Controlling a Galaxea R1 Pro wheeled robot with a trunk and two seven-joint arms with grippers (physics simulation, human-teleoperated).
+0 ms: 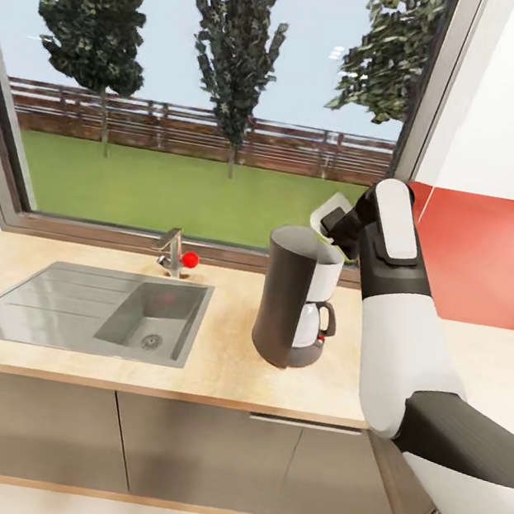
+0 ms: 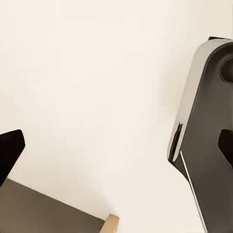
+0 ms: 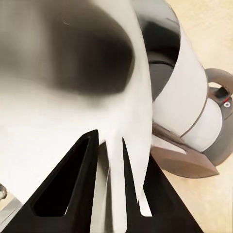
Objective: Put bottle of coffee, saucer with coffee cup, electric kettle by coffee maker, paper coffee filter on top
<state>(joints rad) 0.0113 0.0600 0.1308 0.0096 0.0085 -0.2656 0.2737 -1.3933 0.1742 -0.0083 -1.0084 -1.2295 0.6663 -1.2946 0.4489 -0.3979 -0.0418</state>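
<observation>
The coffee maker (image 1: 288, 296) stands upright on the kitchen countertop (image 1: 221, 372), right of the sink, its glass carafe (image 1: 310, 326) facing right. My right gripper (image 1: 339, 226) hangs just above the machine's top right edge, shut on the paper coffee filter (image 1: 323, 215). In the right wrist view the white filter (image 3: 73, 97) fans out from between the fingers (image 3: 73, 184) of the right gripper (image 3: 110, 141), with the coffee maker (image 3: 194, 102) below it. The left gripper (image 2: 116, 148) has its dark fingers wide apart over a pale surface.
A grey steel sink (image 1: 89, 312) with a faucet (image 1: 173, 250) takes the counter's left half. A large window runs behind the counter. A red wall panel (image 1: 491, 254) stands to the right. Grey cabinets (image 1: 174, 452) sit below.
</observation>
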